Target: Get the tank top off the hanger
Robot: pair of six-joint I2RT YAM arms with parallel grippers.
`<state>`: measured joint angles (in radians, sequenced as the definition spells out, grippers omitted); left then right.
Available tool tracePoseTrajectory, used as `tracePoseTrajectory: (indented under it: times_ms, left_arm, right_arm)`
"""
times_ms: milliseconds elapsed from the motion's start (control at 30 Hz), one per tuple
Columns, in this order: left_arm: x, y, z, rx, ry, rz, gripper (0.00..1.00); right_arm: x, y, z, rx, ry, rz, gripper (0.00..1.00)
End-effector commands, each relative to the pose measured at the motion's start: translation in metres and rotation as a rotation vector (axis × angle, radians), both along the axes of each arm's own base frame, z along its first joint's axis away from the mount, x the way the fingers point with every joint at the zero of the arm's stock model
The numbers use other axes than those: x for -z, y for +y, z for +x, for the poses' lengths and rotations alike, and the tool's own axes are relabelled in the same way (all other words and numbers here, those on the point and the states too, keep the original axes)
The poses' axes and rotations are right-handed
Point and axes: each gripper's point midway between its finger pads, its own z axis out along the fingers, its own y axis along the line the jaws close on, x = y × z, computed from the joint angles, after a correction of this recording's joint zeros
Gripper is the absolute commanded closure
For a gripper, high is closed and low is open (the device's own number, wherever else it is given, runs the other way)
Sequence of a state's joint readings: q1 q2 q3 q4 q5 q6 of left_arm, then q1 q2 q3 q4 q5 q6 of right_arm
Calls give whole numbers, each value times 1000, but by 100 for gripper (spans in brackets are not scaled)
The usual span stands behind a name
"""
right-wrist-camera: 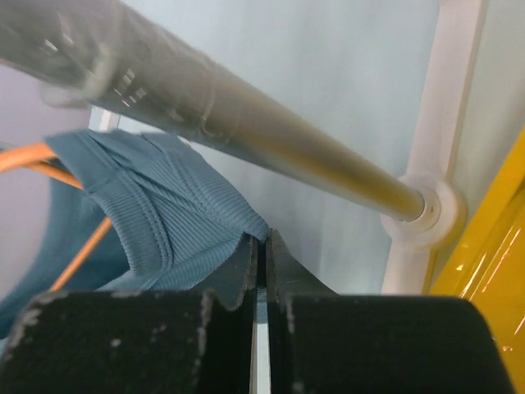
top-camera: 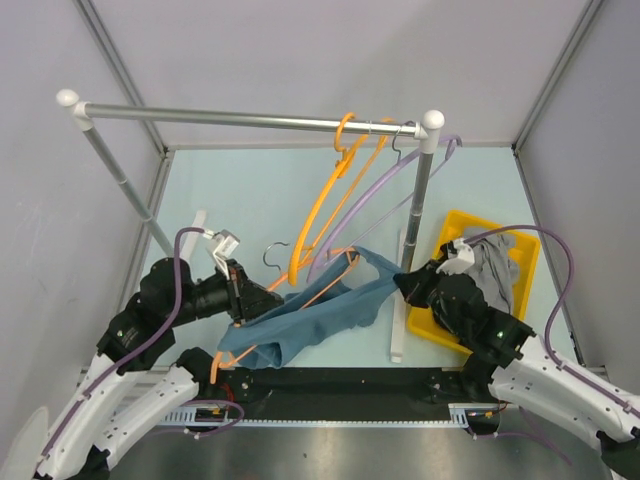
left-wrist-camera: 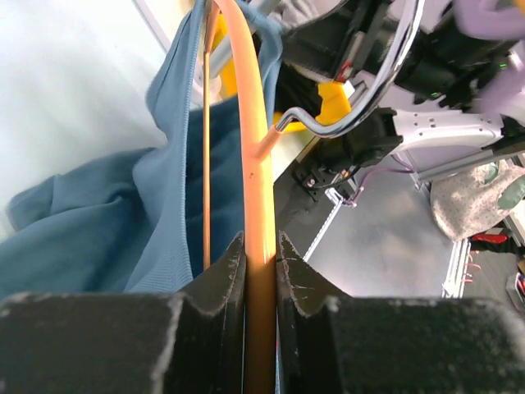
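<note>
Top external view is showing the blue tank top (top-camera: 320, 310) stretching above the near middle of the surface (top-camera: 250, 200), draped on the orange hanger (left-wrist-camera: 253, 123). The left end effector (left-wrist-camera: 261, 242) is clamping the hanger's bar, and the right end effector (right-wrist-camera: 260, 242), fully closed, is pinching the tank top's edge.

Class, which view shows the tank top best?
Top external: nearly the whole tank top shows, draped on the hanger. Left wrist shows only folds beside the hanger; right wrist only a ribbed edge.
</note>
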<state>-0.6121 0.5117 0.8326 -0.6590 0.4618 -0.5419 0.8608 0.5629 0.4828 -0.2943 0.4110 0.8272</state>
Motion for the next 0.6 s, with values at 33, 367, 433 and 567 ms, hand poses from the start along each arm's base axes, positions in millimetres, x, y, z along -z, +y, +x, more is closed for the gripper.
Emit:
tracePoseTrajectory:
  times_ms: [33, 367, 433, 567]
  left_arm:
    - [-37, 5, 3, -41, -103, -68, 100]
    - [-20, -3, -27, 134, -42, -56, 100]
    - [-16, -2, -28, 133, -37, -48, 100]
    - [-19, 3, -29, 118, -55, -38, 100]
  right_arm:
    - [21, 15, -3, -65, 58, -12, 100]
    - [-10, 29, 18, -78, -20, 0, 100]
    - [-14, 32, 24, -77, -23, -2, 100]
    - [-19, 38, 35, -75, -23, -8, 100]
